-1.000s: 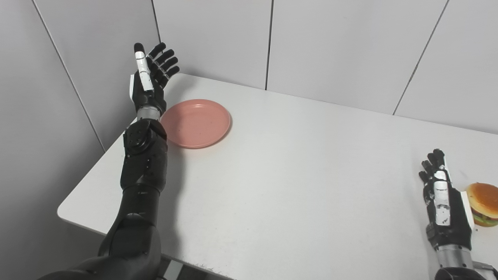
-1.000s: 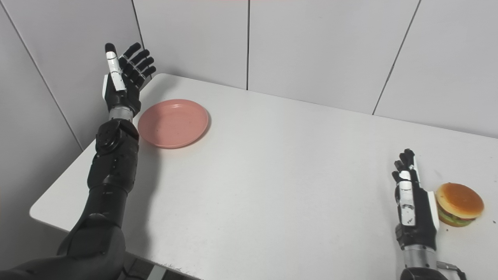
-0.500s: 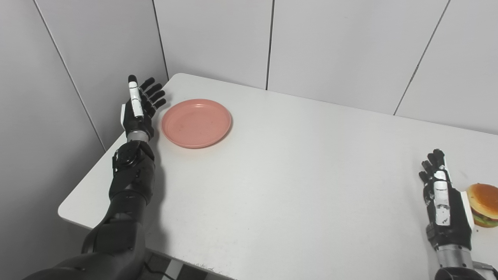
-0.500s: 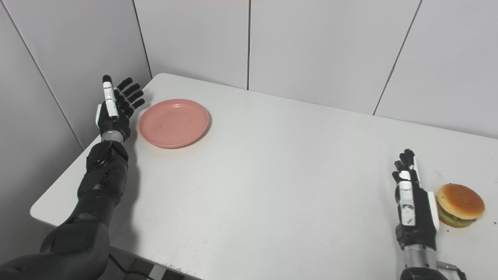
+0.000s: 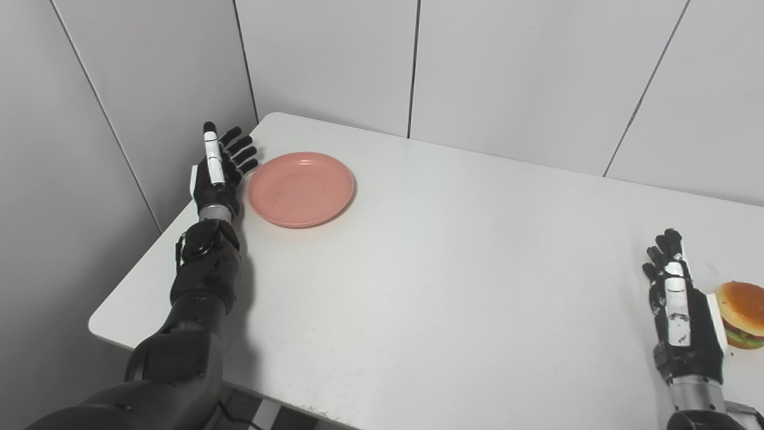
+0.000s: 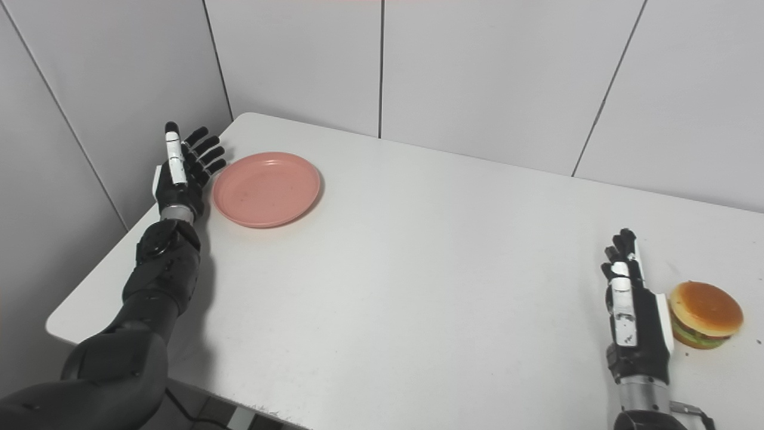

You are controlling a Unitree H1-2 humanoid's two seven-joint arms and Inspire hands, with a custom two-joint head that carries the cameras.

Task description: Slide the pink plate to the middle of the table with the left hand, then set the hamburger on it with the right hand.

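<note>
1. I see the round pink plastic plate (image 5: 301, 189) lying flat near the far left corner of the white worktop (image 5: 430, 269).
2. My left hand (image 5: 218, 170) is just beside its left rim, fingers spread, holding nothing.
3. The toy hamburger (image 6: 705, 314) sits at the right edge, just beside my right hand (image 6: 635, 316), which is empty with straight fingers.

Left hand (image 6: 179, 179) open-fingered just beside pink plate (image 6: 266, 189).
</note>
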